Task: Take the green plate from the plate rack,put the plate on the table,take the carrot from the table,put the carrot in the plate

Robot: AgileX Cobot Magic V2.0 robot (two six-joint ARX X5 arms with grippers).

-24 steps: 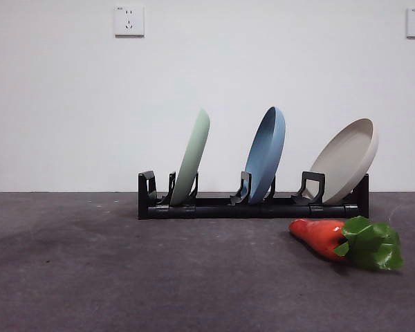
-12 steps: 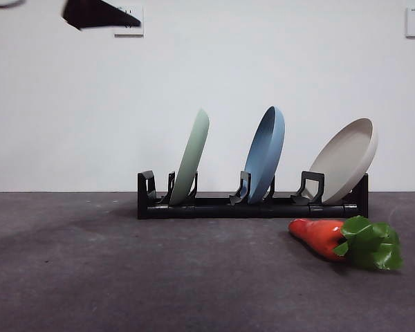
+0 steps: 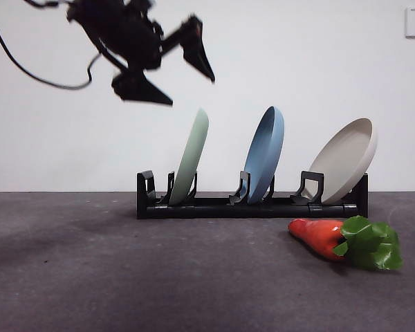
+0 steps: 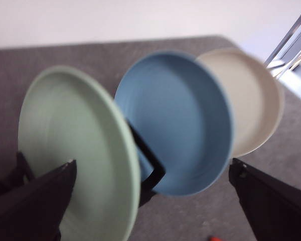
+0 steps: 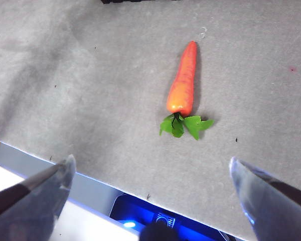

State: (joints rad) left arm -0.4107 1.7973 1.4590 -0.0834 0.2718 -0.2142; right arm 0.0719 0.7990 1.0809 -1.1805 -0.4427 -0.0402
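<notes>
The green plate stands on edge in the leftmost slot of the black plate rack. My left gripper hangs open in the air just above and to the left of the plate's top edge, touching nothing. Its wrist view shows the green plate close below, between the wide-open jaws of the left gripper. The carrot lies on the table in front of the rack's right end. My right gripper is open, well above the carrot, and does not appear in the front view.
A blue plate fills the rack's middle slot and a beige plate leans in the right one. The table's edge shows in the right wrist view, with a blue-lit device below it.
The left arm has swung down and rightward from the top left corner, arriving over the green plate. Plates and carrot have not moved.
</notes>
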